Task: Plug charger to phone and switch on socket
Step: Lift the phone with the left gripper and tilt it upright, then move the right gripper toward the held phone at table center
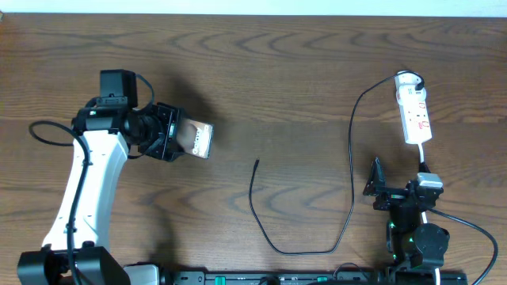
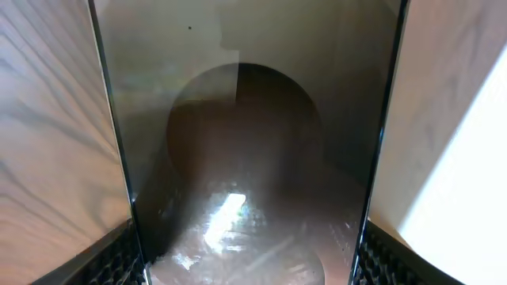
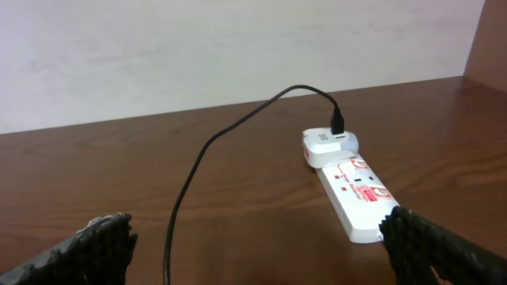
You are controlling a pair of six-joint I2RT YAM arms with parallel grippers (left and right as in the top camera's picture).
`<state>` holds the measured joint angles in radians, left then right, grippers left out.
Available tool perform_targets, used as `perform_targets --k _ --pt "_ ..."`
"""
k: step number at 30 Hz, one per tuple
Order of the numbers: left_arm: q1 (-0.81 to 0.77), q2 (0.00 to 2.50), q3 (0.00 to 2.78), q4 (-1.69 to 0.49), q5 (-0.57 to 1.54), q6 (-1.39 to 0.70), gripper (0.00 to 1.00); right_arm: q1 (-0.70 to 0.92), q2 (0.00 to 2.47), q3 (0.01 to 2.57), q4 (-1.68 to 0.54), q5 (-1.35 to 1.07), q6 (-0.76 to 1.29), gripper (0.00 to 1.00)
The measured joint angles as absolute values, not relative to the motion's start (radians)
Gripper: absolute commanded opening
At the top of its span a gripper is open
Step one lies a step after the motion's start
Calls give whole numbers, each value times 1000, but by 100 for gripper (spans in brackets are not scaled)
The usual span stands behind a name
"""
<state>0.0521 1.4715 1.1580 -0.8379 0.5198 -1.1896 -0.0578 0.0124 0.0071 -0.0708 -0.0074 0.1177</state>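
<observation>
My left fingers [image 1: 172, 141] are clamped on the phone [image 1: 198, 140]. My right fingers [image 1: 374, 184] are spread wide, empty, with the power strip [image 1: 414, 111] just ahead. The charger cable [image 1: 349, 158] lies loose on the tabletop [image 1: 261, 71], its tip between both sets of fingers.

- Small, dark, glossy-faced slab phone [image 2: 253, 158] overfills the left wrist view, its top and bottom ends cut off by the frame and the reflection on its face a blur.
- Overhead, the phone's left end is hidden inside the left pincer [image 1: 176, 138].
- Narrow white power strip [image 3: 356, 194]: only a corner of the near end is hidden behind a finger of the right pincer [image 3: 255, 224], red markings too small to read.
- Long thin black charger cable [image 3: 207, 147] runs off the bottom edge.
</observation>
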Motion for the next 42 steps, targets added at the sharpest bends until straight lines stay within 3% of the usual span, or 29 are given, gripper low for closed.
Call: perform_targets --k 6,21,28,32,37,42 --pt "25 1472 1158 -838 400 -1177 7 -58 13 7 -71 -7 118 99" --pt "24 1472 1158 -839 361 -1177 7 -58 13 7 -60 -8 118 99" --pt "24 1472 1158 -838 360 -1179 7 -58 12 8 119 -76 118 99" --pt "24 1472 1158 -834 360 -1179 7 -58 27 66 7 -169 133 99" --pt "24 1472 1158 -833 360 -1181 7 -58 187 243 -170 -290 151 99" --pt "24 1472 1158 -833 361 -1181 7 -58 537 513 -249 -485 156 99"
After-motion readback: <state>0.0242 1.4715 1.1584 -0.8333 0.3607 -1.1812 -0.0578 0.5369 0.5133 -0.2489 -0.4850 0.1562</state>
